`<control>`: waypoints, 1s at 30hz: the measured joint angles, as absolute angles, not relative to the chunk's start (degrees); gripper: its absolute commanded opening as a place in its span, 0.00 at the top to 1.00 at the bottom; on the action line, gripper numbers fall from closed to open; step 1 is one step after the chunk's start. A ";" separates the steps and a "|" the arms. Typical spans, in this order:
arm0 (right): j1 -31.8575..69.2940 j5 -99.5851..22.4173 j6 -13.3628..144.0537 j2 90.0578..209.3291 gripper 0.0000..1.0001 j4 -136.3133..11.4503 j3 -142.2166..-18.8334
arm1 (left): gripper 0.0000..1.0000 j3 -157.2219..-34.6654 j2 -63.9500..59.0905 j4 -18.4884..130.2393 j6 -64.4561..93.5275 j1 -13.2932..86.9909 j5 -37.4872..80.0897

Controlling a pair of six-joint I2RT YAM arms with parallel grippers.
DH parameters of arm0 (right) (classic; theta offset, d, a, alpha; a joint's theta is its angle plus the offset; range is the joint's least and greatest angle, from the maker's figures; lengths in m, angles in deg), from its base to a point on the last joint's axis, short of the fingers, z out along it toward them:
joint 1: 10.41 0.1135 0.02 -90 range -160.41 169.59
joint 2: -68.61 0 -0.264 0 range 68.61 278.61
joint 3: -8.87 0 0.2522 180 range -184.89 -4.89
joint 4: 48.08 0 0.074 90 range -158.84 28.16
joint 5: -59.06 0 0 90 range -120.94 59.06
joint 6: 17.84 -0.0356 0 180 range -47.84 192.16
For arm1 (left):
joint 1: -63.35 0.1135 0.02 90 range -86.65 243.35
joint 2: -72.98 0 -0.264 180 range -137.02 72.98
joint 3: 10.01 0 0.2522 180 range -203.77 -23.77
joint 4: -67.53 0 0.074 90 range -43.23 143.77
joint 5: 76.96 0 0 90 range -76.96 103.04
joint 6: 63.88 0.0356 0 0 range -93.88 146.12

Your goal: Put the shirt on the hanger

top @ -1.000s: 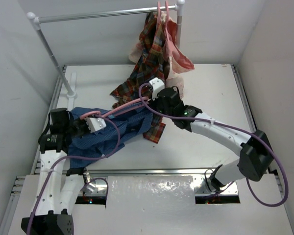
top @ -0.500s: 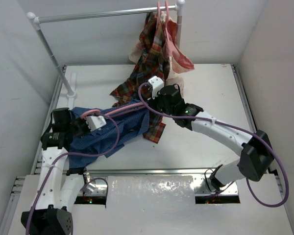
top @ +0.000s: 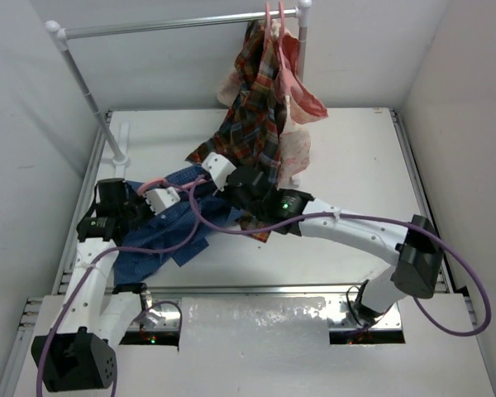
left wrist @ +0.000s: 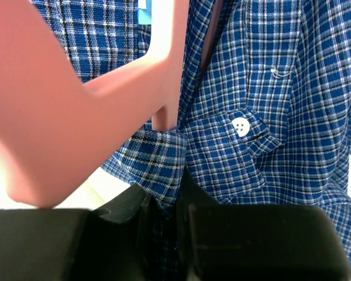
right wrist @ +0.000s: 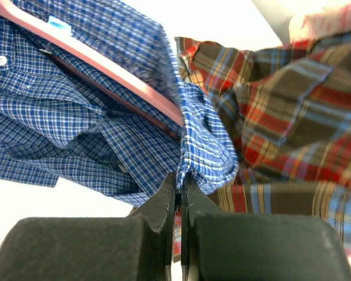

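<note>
The blue gingham shirt (top: pixel 161 240) lies crumpled on the left of the table. The pink hanger (top: pixel 157 182) sits in it, partly covered. In the left wrist view the hanger (left wrist: pixel 76 111) fills the upper left, its arm running into the open shirt (left wrist: pixel 263 117). My left gripper (top: pixel 180 198) is shut on a shirt edge (left wrist: pixel 161 161). My right gripper (top: pixel 208 184) is shut on a fold of the shirt (right wrist: pixel 205 146), just right of the hanger's arm (right wrist: pixel 105 70), which passes under the collar.
A red-green-yellow plaid shirt (top: pixel 252 116) and a peach floral garment (top: pixel 302 99) hang from the white rail (top: pixel 165 25) at the back; the plaid hem reaches the table beside my right gripper (right wrist: pixel 281 105). The rail's left post (top: pixel 107 132) stands by the shirt.
My right gripper has moved left toward the left gripper, carrying its shirt fold along. The shirt is now bunched narrower and further left. The left gripper has shifted slightly down.
</note>
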State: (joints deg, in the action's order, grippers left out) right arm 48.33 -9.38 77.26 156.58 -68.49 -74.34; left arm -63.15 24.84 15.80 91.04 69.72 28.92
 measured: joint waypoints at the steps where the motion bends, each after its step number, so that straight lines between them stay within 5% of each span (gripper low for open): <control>1: 48.86 -8.86 77.79 157.56 1.00 -68.75 -75.39 | 1.00 -63.19 24.88 15.97 90.15 69.68 28.90; 17: 48.70 -27.76 75.06 161.76 0.99 -65.32 -81.12 | 1.00 -71.91 23.02 15.86 76.48 69.61 40.50; 19: 48.59 -30.23 74.99 162.63 0.90 -65.30 -83.11 | 1.00 -73.64 22.98 15.34 76.22 69.57 41.57; 23: 46.98 -39.17 72.63 162.67 0.37 -66.09 -84.64 | 1.00 -75.87 22.65 14.68 76.11 69.35 43.06; 26: 45.84 -42.43 73.24 162.08 0.23 -70.04 -86.12 | 1.00 -77.07 22.19 13.70 76.86 69.26 43.04; 30: 44.66 -43.30 77.59 157.19 0.22 -77.65 -86.91 | 1.00 -78.36 22.19 11.29 79.28 69.26 42.51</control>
